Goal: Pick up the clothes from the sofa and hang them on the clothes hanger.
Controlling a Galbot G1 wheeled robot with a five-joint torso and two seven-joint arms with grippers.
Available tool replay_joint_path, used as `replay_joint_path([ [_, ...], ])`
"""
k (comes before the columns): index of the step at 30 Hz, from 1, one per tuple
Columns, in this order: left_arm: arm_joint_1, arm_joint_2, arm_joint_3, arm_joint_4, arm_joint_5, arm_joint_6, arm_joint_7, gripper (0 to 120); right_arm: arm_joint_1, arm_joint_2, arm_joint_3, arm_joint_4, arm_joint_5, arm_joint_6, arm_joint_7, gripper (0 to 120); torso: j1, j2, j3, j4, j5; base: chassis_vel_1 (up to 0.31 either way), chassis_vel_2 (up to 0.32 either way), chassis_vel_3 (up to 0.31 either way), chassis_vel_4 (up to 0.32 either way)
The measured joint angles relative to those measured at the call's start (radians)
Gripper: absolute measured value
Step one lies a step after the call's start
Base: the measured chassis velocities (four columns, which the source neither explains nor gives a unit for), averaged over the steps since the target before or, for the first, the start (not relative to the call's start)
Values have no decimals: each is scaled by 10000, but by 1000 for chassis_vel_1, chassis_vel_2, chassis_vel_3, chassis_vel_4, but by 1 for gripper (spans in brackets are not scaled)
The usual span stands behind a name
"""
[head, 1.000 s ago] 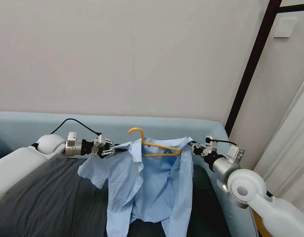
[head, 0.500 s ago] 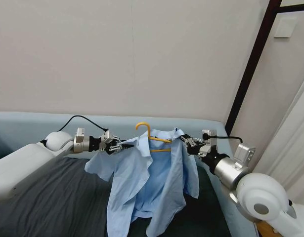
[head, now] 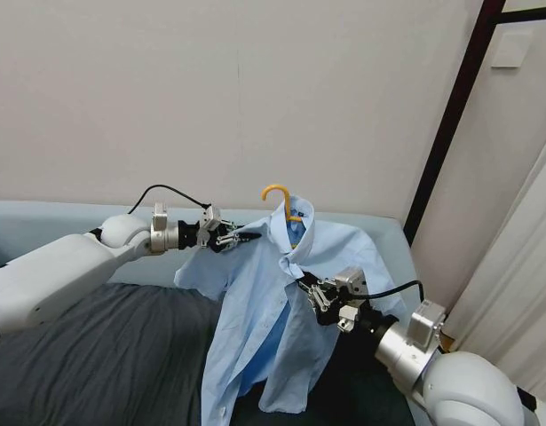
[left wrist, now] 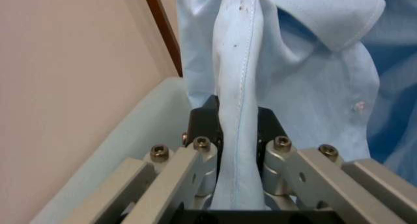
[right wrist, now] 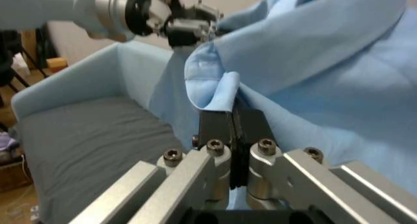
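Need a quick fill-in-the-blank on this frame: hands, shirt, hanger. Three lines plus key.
1. The hook of the hanger sticks out of the ___ of the shirt.
2. The left hand and the right hand are both shut on the ___.
3. The ___ hand grips higher up than the other.
Missing words: collar; shirt; left.

No legible lettering, label or number (even on the shirt (head: 281, 302))

Left claw (head: 230, 238): arm stretched level, fingers clamped on shirt (head: 264, 337).
Right claw (head: 311, 289): lower than left claw, fingers clamped likewise.
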Motion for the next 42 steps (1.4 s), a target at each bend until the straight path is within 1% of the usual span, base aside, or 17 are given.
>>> replay_joint_path([
  [4,-349,112,174,-87,-347,28,15,7,-4,3,-174,-120,-404,76,-155,0,0,0,0,-1,1,0,0,0,0],
  [7,-520,259,257,-235,-407,72,79,7,-36,-72,-304,-129,-651,155,-211,0,-1,0,0,-1,0,0,0,0,0],
  [12,-1049,568,547,-713,-512,122,199,7,51,-287,-546,-159,-956,315,-326,0,-1,0,-1,-1,0,0,0,0,0],
  [17,-1406,657,740,-656,-548,124,180,7,93,-271,-786,-245,-1294,315,-331,0,0,0,-1,-1,0,0,0,0,0],
  [28,-1325,708,700,-796,-491,96,-145,7,34,-261,-1441,-472,-2159,286,-419,0,-1,0,-1,-1,0,0,0,0,0],
  [32,-1315,698,675,-855,-586,95,-180,7,72,-128,-1565,-527,-2237,179,-344,0,0,0,-1,-1,0,0,0,0,0],
  [36,-1271,781,611,-879,-664,61,-176,7,-38,-221,-1493,-381,-2229,117,-290,0,0,-1,-1,-1,1,0,0,0,0],
  [38,-1188,810,530,-867,-675,23,-176,7,-175,-317,-1378,-293,-2202,104,-258,2,0,-2,-1,1,0,0,0,0,0],
  [40,-1020,827,393,-787,-683,-60,-201,7,-550,-477,-1081,-187,-2180,97,-195,14,0,-1,-1,3,-1,0,0,0,0],
  [41,-906,827,296,-730,-682,-108,-234,7,-886,-588,-792,-122,-2191,98,-171,16,0,-2,-1,1,-1,0,0,0,0],
  [42,-793,824,197,-688,-681,-150,-272,7,-1247,-703,-482,-51,-2236,106,-151,22,0,-1,-1,-1,0,0,0,0,0],
])
